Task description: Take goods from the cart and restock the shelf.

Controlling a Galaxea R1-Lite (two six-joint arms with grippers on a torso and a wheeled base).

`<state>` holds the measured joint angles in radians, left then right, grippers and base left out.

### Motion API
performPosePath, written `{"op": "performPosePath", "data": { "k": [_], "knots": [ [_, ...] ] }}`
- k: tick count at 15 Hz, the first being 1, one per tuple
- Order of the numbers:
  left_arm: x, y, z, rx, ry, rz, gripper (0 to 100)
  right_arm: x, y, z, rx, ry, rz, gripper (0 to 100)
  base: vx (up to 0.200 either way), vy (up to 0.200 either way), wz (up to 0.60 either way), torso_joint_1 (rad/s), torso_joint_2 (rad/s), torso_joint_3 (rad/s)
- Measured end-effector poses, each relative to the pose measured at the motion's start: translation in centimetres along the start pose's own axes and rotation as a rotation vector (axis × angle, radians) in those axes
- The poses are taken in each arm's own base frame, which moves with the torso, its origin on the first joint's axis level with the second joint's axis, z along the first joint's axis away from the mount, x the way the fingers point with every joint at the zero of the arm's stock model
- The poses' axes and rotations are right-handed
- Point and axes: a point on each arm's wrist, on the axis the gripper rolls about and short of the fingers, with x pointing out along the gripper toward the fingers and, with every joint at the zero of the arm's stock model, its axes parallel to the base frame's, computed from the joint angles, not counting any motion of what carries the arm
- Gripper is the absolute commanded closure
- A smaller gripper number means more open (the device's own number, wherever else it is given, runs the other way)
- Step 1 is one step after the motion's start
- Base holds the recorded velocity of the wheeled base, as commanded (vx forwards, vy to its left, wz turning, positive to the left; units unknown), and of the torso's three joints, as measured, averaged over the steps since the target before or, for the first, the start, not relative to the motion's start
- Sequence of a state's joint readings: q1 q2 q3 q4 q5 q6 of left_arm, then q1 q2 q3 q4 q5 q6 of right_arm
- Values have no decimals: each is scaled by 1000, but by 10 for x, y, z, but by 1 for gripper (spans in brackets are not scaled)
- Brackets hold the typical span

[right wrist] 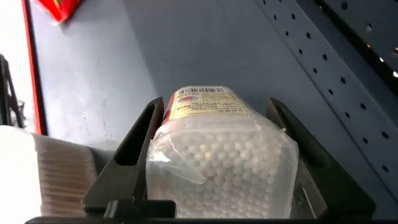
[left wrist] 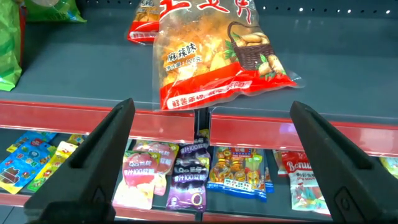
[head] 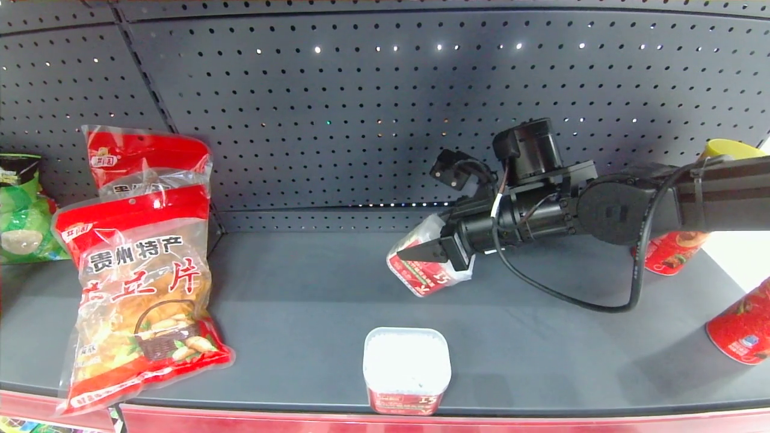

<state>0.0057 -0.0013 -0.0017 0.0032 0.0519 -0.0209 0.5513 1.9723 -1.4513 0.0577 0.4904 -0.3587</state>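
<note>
Currently the right gripper (head: 422, 255) reaches in from the right over the dark shelf (head: 301, 313), its fingers clamped on either side of a clear tub of cotton swabs (head: 430, 279) with a red label. The tub is held tilted, its lid end towards the wrist, above the middle of the shelf and near the perforated back panel (head: 361, 120); whether it touches the shelf cannot be told. A second tub (head: 407, 367) of the same kind stands upright at the shelf's front edge, in front of the held one and apart from it. On the left a large red bag of crisps (head: 141, 288) leans at the front with another red bag (head: 147, 159) behind it, and a green bag (head: 18, 210) sits at the far left. Two red cans (head: 743, 328) are at the right end. The left gripper (left wrist: 211, 104) hangs with fingers spread wide and nothing between them, in front of the shelf's red front lip below the crisps, above a lower shelf of small sweet packets (left wrist: 193, 180).
</note>
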Motion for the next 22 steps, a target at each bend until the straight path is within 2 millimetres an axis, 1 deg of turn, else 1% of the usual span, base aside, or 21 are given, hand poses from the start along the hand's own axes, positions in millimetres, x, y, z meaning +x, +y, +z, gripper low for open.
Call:
{"op": "performPosePath", "data": {
  "k": [5, 11, 12, 19, 22],
  "knots": [
    [0, 0, 0, 0, 0, -1, 0, 2, 5, -11, 11, 37, 8, 100, 0, 0, 0, 0, 0, 0],
    [0, 0, 0, 0, 0, 0, 0, -1, 19, -12, 1, 50, 32, 100, 0, 0, 0, 0, 0, 0],
    [0, 0, 0, 0, 0, 0, 0, -1, 20, -13, -1, 53, 34, 0, 0, 0, 0, 0, 0, 0],
    [0, 0, 0, 0, 0, 0, 0, 4, 17, -10, -11, 47, 33, 0, 0, 0, 0, 0, 0, 0],
    [0, 0, 0, 0, 0, 0, 0, -2, 8, -11, 1, 43, 8, 0, 0, 0, 0, 0, 0, 0]
  ]
}}
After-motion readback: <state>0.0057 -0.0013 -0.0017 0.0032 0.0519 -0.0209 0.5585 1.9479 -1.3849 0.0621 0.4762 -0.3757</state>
